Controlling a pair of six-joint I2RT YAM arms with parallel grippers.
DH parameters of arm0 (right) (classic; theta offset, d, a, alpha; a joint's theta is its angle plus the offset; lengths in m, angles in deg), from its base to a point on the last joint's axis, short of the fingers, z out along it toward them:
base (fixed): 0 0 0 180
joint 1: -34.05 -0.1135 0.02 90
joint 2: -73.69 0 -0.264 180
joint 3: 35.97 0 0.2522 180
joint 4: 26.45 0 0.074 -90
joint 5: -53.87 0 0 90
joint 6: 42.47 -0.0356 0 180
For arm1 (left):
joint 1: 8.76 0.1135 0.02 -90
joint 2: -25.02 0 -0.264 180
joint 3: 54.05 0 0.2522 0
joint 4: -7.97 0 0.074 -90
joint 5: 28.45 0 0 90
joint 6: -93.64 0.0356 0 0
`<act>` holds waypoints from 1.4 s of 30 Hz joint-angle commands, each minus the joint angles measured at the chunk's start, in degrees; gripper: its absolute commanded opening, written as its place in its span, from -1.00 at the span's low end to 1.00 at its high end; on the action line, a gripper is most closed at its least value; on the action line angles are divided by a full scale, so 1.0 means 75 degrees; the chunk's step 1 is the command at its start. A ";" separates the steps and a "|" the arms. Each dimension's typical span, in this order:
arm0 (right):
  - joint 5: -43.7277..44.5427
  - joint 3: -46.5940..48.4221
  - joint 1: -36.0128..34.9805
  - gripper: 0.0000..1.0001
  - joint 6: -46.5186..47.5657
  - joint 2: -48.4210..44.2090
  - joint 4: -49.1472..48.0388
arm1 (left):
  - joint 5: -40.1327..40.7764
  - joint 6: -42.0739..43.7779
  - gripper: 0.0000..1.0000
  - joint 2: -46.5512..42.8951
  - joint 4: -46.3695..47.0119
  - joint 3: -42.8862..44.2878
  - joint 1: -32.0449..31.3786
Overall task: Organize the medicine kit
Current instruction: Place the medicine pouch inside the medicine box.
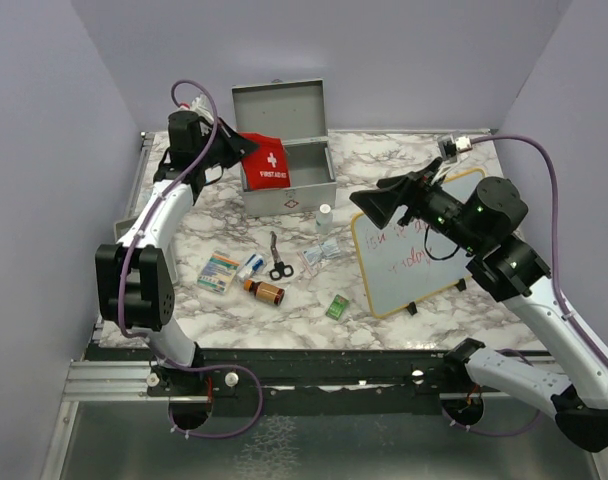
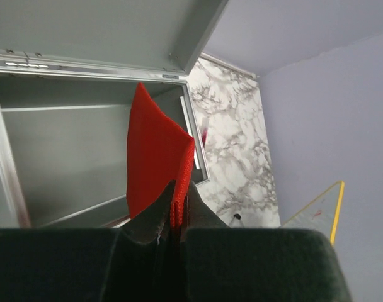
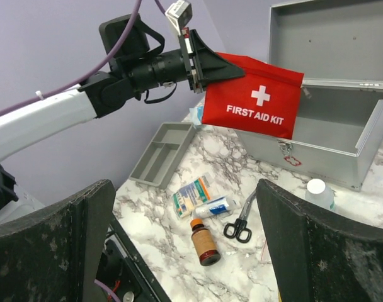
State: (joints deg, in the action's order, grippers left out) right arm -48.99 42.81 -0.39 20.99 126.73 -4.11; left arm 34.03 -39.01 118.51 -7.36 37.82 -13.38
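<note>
Left gripper (image 3: 224,65) clamped on red first-aid pouch (image 3: 254,97), over open medicine kit (image 3: 333,151); right gripper (image 1: 377,206) spread wide, empty.

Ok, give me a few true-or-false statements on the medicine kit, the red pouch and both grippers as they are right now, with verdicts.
1. The medicine kit has its lid up. True.
2. The left gripper is shut on the red first aid kit pouch. True.
3. The right gripper holds the scissors. False: its jaws are wide open and empty, and the scissors lie on the marble table.
4. The brown bottle is inside the kit. False: it lies on the table in front of the kit, next to the scissors.
5. The pouch lies flat on the kit's floor. False: it hangs from the left gripper, over the open box.
</note>
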 commanded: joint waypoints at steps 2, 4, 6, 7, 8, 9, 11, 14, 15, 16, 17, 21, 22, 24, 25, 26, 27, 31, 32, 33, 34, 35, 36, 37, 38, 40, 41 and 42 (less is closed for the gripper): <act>0.0207 0.0419 -0.0014 0.99 -0.0111 0.0167 0.0437 | -0.0857 -0.1066 -1.00 0.0508 0.1380 0.0133 -0.0066; 0.0175 0.0429 -0.0014 0.99 -0.0134 0.0188 0.0424 | -0.0884 -0.1122 -1.00 0.0736 0.1604 0.0142 -0.0071; 0.0190 0.0450 -0.0014 0.99 -0.0140 0.0201 0.0424 | -0.0946 -0.1238 -1.00 0.1014 0.1699 0.0175 -0.0086; 0.0207 0.0459 -0.0014 0.99 -0.0140 0.0197 0.0435 | -0.0973 -0.1315 -1.00 0.1147 0.1793 0.0173 -0.0117; 0.0235 0.0476 -0.0016 0.99 -0.0140 0.0203 0.0449 | -0.0973 -0.1378 -1.00 0.1274 0.1876 0.0144 -0.0154; 0.0270 0.0492 -0.0014 0.99 -0.0140 0.0211 0.0472 | -0.0949 -0.1386 -1.00 0.1375 0.1924 0.0131 -0.0208; 0.0315 0.0518 -0.0014 0.99 -0.0140 0.0226 0.0535 | -0.0819 -0.1287 -1.00 0.1565 0.1841 0.0229 -0.0331; 0.0332 0.0491 -0.0014 0.99 -0.0161 0.0248 0.0521 | -0.0590 -0.1144 -1.00 0.1853 0.1805 0.0431 -0.0535; 0.0335 0.0466 -0.0014 0.99 -0.0158 0.0274 0.0495 | -0.0540 -0.1142 -1.00 0.1985 0.1838 0.0513 -0.0595; 0.0369 0.0451 -0.0014 0.99 -0.0163 0.0285 0.0483 | -0.0492 -0.1169 -1.00 0.2121 0.1878 0.0589 -0.0647; 0.0426 0.0430 -0.0014 0.99 -0.0164 0.0329 0.0474 | -0.0459 -0.1218 -1.00 0.2260 0.1979 0.0651 -0.0703; 0.0666 0.0496 -0.0014 0.98 -0.0153 0.0577 0.0688 | -0.0149 -0.1121 -1.00 0.2814 0.1953 0.0995 -0.0933; 0.0682 0.0515 -0.0014 0.98 -0.0152 0.0633 0.0704 | -0.0049 -0.1003 -0.94 0.2902 0.1833 0.1089 -0.0970; 0.0704 0.0558 -0.0021 0.98 -0.0142 0.0703 0.0725 | 0.0105 -0.0693 -0.81 0.3082 0.1518 0.1266 -0.1002; 0.0723 0.0574 -0.0015 0.98 -0.0130 0.0729 0.0730 | 0.0210 -0.0513 -0.79 0.3164 0.1336 0.1344 -0.1001; 0.0755 0.0596 -0.0020 0.98 -0.0110 0.0747 0.0730 | 0.0333 -0.0328 -0.76 0.3241 0.1158 0.1443 -0.0992; 0.0783 0.0620 -0.0015 0.98 -0.0090 0.0766 0.0740 | 0.0495 -0.0093 -0.73 0.3324 0.0934 0.1583 -0.0979; 0.0858 0.0688 -0.0014 0.98 0.0003 0.0835 0.0742 | 0.1114 0.0846 -0.40 0.3677 -0.0210 0.2377 -0.0981; 0.0870 0.0703 -0.0014 0.98 0.0020 0.0847 0.0746 | 0.1245 0.1124 -0.33 0.3752 -0.0573 0.2638 -0.0981; 0.0881 0.0725 -0.0014 0.98 0.0032 0.0865 0.0759 | 0.1359 0.1377 -0.26 0.3809 -0.0881 0.2857 -0.0995; 0.0893 0.0757 -0.0014 0.98 0.0045 0.0880 0.0758 | 0.1480 0.1642 -0.21 0.3843 -0.1103 0.3038 -0.0993; 0.0905 0.0770 -0.0016 0.98 0.0056 0.0900 0.0745 | 0.1596 0.1815 -0.16 0.3848 -0.1287 0.3178 -0.0995; 0.0906 0.0785 -0.0014 0.98 0.0059 0.0914 0.0723 | 0.1706 0.1956 -0.12 0.3822 -0.1414 0.3279 -0.0990; 0.0914 0.0788 -0.0014 0.98 0.0059 0.0929 0.0695 | 0.1792 0.2076 -0.09 0.3787 -0.1524 0.3374 -0.0989; 0.0923 0.0769 -0.0014 0.99 0.0059 0.0958 0.0661 | 0.1877 0.2192 -0.07 0.3735 -0.1606 0.3432 -0.0989; 0.0961 0.0738 -0.0014 0.99 0.0070 0.0996 0.0649 | 0.2042 0.2383 -0.03 0.3633 -0.1735 0.3546 -0.0991; 0.0975 0.0731 -0.0014 0.99 0.0071 0.1003 0.0649 | 0.2112 0.2491 -0.01 0.3578 -0.1794 0.3605 -0.0992; 0.0982 0.0724 -0.0014 0.99 0.0071 0.1003 0.0670 | 0.2173 0.2598 0.01 0.3529 -0.1882 0.3675 -0.0992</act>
State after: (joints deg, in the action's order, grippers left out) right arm -43.42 47.29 -0.39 20.62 133.53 0.63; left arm 45.52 -25.94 147.08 -15.92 62.67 -20.77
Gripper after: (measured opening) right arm 0.992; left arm 0.487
